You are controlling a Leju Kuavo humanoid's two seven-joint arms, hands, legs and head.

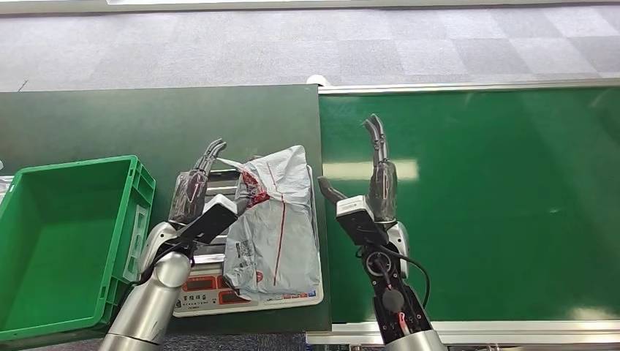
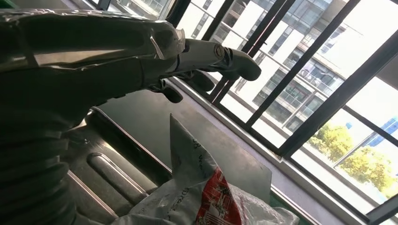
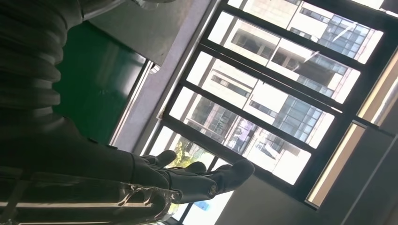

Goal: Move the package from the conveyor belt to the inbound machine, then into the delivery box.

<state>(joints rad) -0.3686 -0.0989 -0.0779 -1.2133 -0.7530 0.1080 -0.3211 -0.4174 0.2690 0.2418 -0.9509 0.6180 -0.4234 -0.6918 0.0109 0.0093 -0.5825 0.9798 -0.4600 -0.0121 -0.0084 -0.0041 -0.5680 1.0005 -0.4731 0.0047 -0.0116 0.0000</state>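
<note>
package (image 1: 274, 219), one grey mailer with red print, lies on the inbound machine (image 1: 208, 292) on the dark desk (image 1: 110, 124), its long axis running away from the robot. left hand (image 1: 196, 191) is nearer, just beside its left edge, fingers apart and holding nothing; right hand (image 1: 376, 183) is open over the conveyor belt (image 1: 497, 205), while one green delivery box (image 1: 142, 194) waits left
</note>
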